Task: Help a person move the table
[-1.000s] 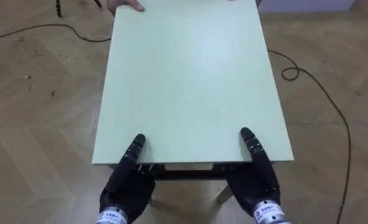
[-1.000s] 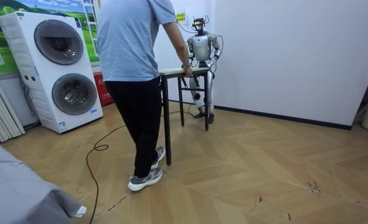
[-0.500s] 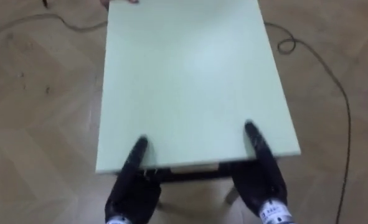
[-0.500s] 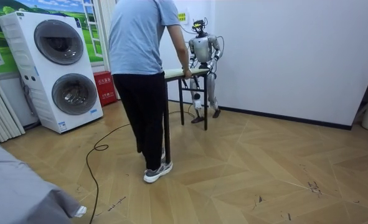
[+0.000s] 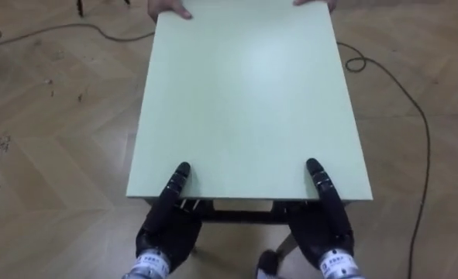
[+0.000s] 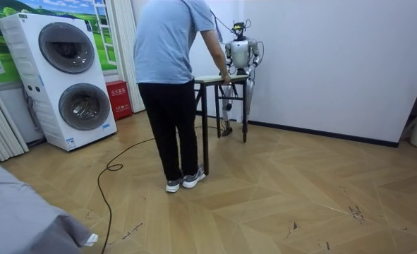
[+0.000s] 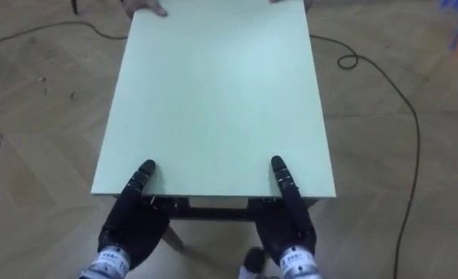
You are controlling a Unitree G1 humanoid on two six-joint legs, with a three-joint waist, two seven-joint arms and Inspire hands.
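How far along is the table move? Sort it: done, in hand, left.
Done: the left hand and right hand are at the near edge of the table, the person's hands on the far edge. In hand: the carry itself; whether the legs clear the floor is unclear. Left: setting it down.

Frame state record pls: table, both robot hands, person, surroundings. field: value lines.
table: pale green top, nothing on it, dark frame
left hand: at the near edge, left side
right hand: at the near edge, right side
person: stands at the far end, facing the robot
person's hands: on the far edge
floor: wood parquet
washing machines: stacked, room view's left
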